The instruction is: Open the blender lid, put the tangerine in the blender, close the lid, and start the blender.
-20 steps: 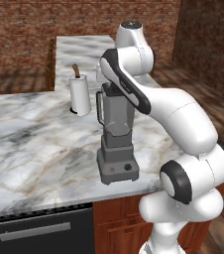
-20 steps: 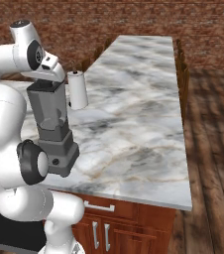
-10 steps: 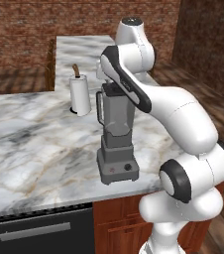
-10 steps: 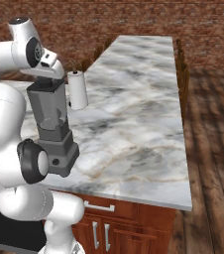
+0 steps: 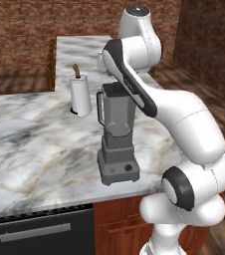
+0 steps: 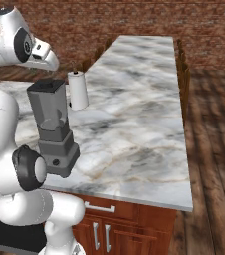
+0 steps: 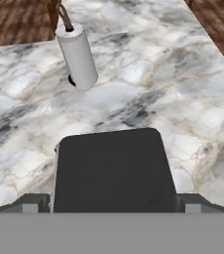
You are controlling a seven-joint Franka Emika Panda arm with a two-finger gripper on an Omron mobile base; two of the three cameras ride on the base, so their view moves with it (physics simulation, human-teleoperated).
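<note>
In the left base view, the blender [image 5: 117,137] stood near the front edge of the marble counter [image 5: 30,149], the white arm arched over its jar; a paper-towel roll [image 5: 80,94] stood just behind, to the left. The right base view showed the blender lid [image 6: 46,85] seated on the jar. In the hand view, the gripper [image 7: 113,202] hung directly above the lid, fingers spread wide, holding nothing.
</note>
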